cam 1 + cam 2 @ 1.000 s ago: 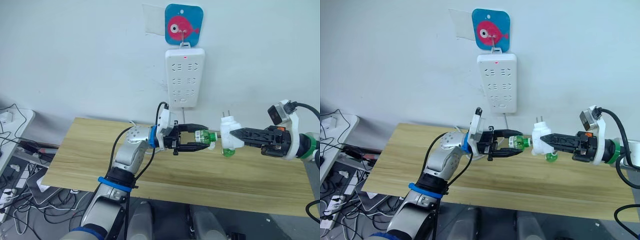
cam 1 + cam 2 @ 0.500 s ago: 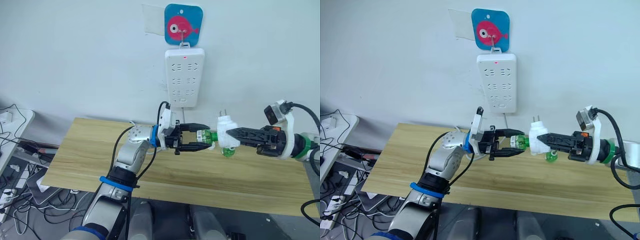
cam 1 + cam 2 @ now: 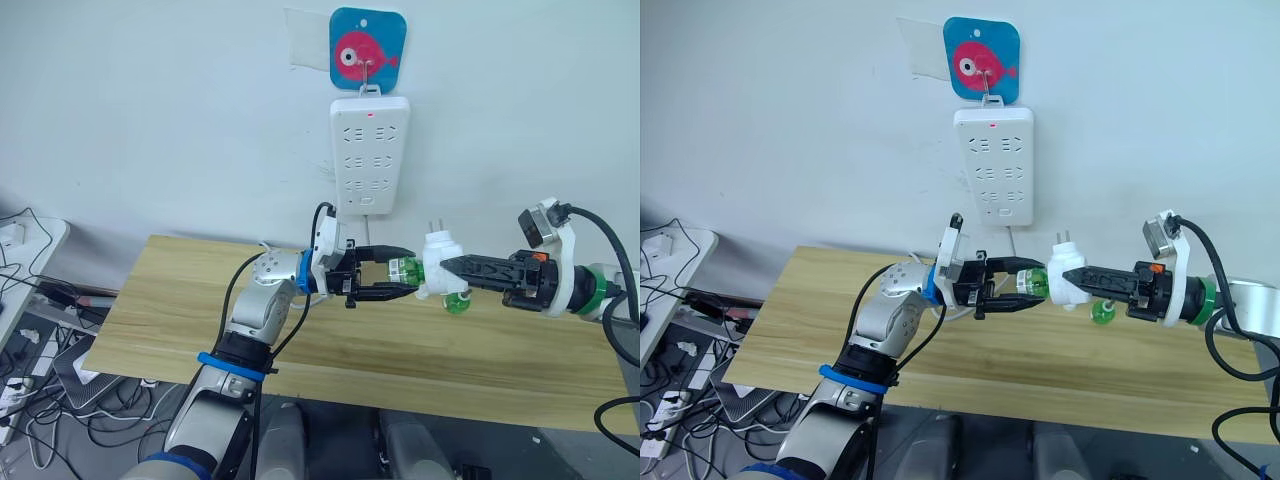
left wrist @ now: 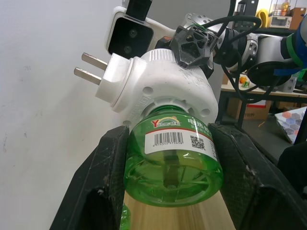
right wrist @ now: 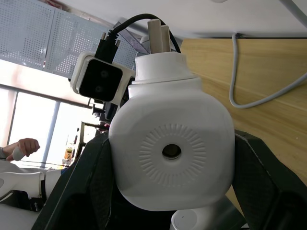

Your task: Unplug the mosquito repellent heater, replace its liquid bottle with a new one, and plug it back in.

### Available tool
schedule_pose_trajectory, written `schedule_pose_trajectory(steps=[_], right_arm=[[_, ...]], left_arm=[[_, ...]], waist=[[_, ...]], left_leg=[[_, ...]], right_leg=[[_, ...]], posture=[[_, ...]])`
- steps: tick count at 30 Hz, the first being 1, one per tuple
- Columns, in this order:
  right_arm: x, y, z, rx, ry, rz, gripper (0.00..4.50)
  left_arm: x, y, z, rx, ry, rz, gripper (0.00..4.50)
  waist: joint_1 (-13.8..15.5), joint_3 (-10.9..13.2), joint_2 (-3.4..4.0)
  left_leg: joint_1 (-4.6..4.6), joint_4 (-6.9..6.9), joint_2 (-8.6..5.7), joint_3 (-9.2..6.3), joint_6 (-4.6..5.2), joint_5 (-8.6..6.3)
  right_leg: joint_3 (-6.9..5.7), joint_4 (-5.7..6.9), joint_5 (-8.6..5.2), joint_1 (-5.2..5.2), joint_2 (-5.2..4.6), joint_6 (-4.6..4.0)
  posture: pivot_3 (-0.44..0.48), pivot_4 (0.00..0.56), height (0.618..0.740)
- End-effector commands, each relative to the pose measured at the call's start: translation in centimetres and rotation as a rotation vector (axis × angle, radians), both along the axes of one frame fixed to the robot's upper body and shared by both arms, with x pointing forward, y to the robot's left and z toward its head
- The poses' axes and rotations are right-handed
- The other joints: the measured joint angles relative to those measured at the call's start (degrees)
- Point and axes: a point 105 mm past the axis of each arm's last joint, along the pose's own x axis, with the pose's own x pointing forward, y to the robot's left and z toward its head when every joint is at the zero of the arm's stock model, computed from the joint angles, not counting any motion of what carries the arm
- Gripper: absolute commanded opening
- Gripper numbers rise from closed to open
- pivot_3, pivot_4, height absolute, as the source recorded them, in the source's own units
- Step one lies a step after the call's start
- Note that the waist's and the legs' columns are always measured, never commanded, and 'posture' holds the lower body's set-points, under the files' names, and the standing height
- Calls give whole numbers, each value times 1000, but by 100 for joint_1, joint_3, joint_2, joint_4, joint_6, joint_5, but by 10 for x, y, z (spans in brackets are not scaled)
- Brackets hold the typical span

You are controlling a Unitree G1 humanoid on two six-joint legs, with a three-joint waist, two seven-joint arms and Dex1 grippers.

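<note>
Right gripper [image 3: 452,268]: closed on the mosquito repellent heater [image 3: 437,266], one black finger [image 5: 81,187] against each flat side, held in the air above the wooden table [image 3: 180,300].
Left gripper [image 3: 405,276]: clamped on the green liquid bottle [image 4: 171,158], fingers pressing its two opposite sides.
Heater relative to grippers: between the two, at the right gripper's fingertips and touching the bottle's neck end.
Heater form: smooth white plastic, rounded-square body; face with a round hole ringed by fine radial ridges; two flat metal prongs [image 4: 92,67] pointing up toward the wall.
Bottle form: clear green plastic, round, with a printed label carrying a barcode; neck seated in the heater's collar.
Second green bottle [image 3: 457,303]: on the table just below the heater.
Power strip [image 3: 369,154]: long white plastic, hung on the wall above, red light lit.
</note>
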Motion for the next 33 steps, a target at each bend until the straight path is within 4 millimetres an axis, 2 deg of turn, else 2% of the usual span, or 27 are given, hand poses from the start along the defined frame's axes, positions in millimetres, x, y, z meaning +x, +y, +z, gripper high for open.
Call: schedule_pose_trajectory(steps=[1,11,15,16,26,33], right_arm=[[-15,15,12,21,-41,128,2980],[-15,17,10,11,-30,136,2980],[-16,15,11,12,-28,138,4366],[-16,15,11,12,-28,140,4446],[-17,17,10,17,-24,153,4446],[-23,27,5,46,-4,205,4446]], left_arm=[[-13,-13,8,-9,-55,-73,2241],[-9,-13,9,-21,-54,-46,2241],[-8,-12,9,-19,-55,-41,2241],[-8,-12,9,-19,-55,-39,2241],[-5,-12,11,-32,-39,-19,2241],[-5,-13,15,-49,-23,-21,2241]], waist=[[0,0,0],[0,0,0],[1,0,0],[1,0,0],[-1,0,0],[-1,0,0]], left_leg=[[0,0,0,0,0,0],[0,1,0,0,0,0],[0,1,0,0,0,0],[-1,1,-1,0,0,0],[0,1,0,0,0,0],[0,1,0,-1,0,0]], right_leg=[[0,0,0,0,0,0],[0,0,0,0,0,0],[0,0,0,0,0,0],[0,0,0,0,0,0],[0,1,0,0,0,0],[0,2,0,0,0,0]], posture=[[-6,222,740],[1,227,740],[1,229,740],[1,229,740],[-1,234,740],[-4,237,740]])
